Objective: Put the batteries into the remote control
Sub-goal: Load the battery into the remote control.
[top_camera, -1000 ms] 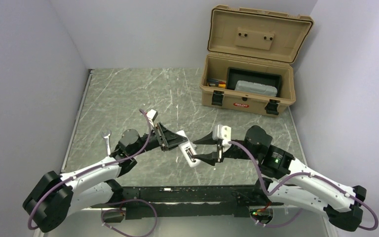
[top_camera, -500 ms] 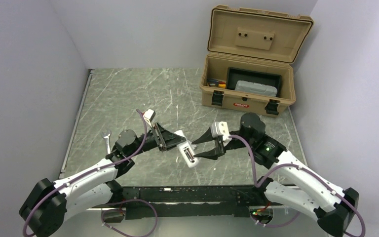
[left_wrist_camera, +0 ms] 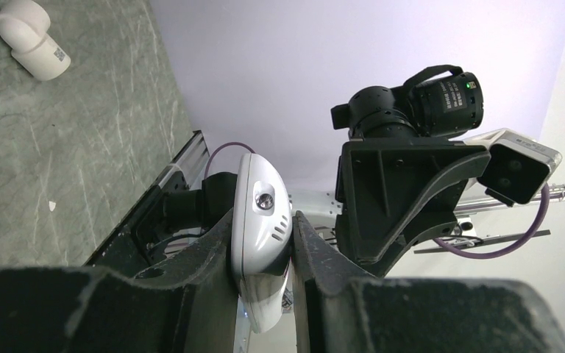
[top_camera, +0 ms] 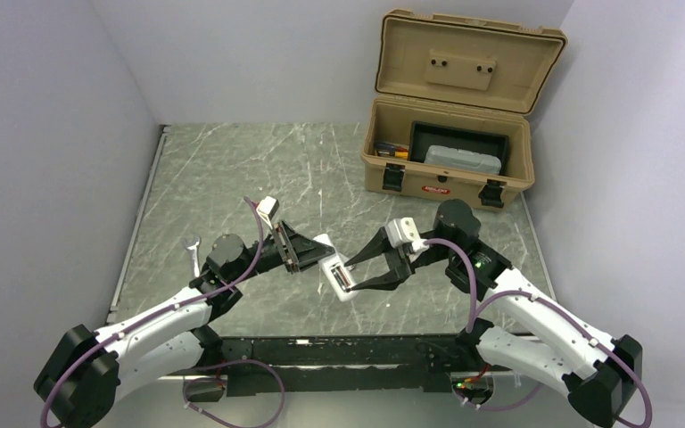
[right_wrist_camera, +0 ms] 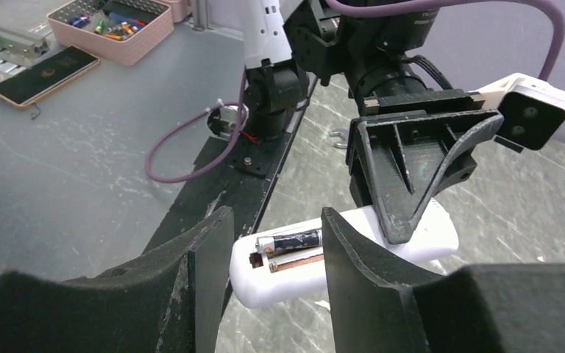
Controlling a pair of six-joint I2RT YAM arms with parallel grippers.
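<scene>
The remote control [top_camera: 337,276] is a slim white handset held above the table, back side up, its battery bay open. My left gripper [top_camera: 314,253] is shut on its far end; in the left wrist view [left_wrist_camera: 262,243] the remote [left_wrist_camera: 261,213] sits clamped between both fingers. One dark battery [right_wrist_camera: 292,240] lies in the upper slot of the bay; the lower slot shows a coppery strip. A second battery is not in view. My right gripper [right_wrist_camera: 276,250] is open, its fingers on either side of the remote's near end [right_wrist_camera: 287,283], and it holds nothing. The right gripper also shows in the top view [top_camera: 353,271].
A tan toolbox [top_camera: 450,169] stands open at the back right with a grey case and small items inside. A small white plastic piece [top_camera: 193,248] lies on the marble table, also seen in the left wrist view [left_wrist_camera: 33,45]. A black rail [top_camera: 339,352] runs along the near edge.
My right arm has shifted and its open gripper has turned, still beside the remote's battery end. The left gripper has shifted slightly with the remote still in it.
</scene>
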